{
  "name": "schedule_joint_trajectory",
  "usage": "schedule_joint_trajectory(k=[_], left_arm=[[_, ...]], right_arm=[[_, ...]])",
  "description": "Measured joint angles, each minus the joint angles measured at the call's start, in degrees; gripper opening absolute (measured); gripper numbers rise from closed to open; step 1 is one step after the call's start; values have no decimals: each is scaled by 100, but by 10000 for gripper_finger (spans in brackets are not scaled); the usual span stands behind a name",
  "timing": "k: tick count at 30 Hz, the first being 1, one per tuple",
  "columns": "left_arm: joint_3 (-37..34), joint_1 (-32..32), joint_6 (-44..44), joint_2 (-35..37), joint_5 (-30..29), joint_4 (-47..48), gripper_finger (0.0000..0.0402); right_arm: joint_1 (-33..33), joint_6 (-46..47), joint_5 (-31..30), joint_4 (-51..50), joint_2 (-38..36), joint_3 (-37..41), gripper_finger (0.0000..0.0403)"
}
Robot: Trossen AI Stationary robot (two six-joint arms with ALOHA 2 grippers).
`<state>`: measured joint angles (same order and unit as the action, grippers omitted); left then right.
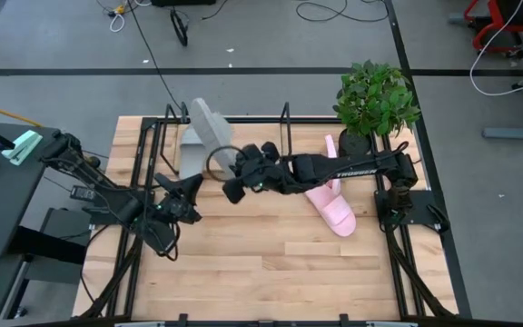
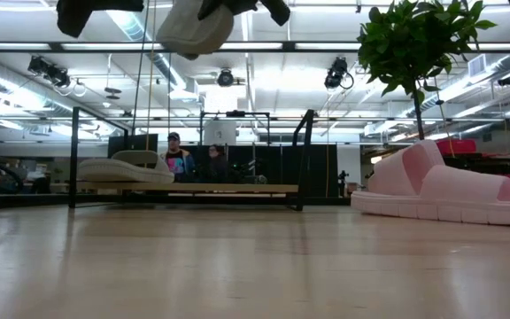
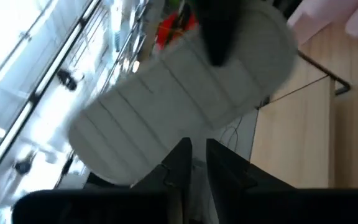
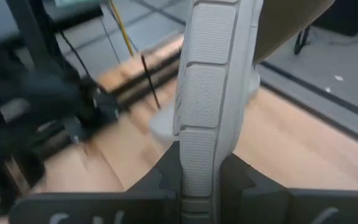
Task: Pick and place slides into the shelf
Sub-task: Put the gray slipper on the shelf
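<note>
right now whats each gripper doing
left gripper: slightly open, empty, beside the shelf
right gripper: shut on a grey slide, held above the shelf

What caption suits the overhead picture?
Right gripper lifts a grey slide above the shelf; pink slides wait.

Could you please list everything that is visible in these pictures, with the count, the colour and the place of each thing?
resting grey slide: 1, grey, lying in the left end of the shelf
held grey slide: 1, grey, in the air above the shelf
pink slides: 2, pale pink, on the table right of the shelf
shelf: 1, black wire, far side of the table
plant: 1, green, far right corner
table: 1, light wood
people: 2, in the room behind
right gripper: shut on the held grey slide
left gripper: near the shelf's left end
</note>
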<state>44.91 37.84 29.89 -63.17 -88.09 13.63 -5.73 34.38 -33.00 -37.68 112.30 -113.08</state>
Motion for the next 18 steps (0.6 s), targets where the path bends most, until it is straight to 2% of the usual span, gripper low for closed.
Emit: schedule_joint_trajectory(k=[2, 6, 8, 10, 14, 18], left_arm=[[183, -44, 445, 69, 519, 0, 60], [666, -103, 975, 266, 1924, 0, 75], [983, -210, 1144, 330, 2213, 51, 83], [1331, -360, 1181, 428, 2236, 334, 88], [2291, -917, 246, 617, 2471, 1156, 88], [3362, -1811, -1385, 655, 3497, 1979, 79]], right_arm=[[-37, 43, -92, -135, 1, 2, 55], [-79, 42, -157, -163, 1, 2, 55], [-106, 13, -165, -255, 1, 2, 55], [-155, 3, -206, -365, 1, 2, 55], [-301, -1, -548, -499, 1, 2, 55], [-398, -108, -906, -572, 1, 2, 55]])
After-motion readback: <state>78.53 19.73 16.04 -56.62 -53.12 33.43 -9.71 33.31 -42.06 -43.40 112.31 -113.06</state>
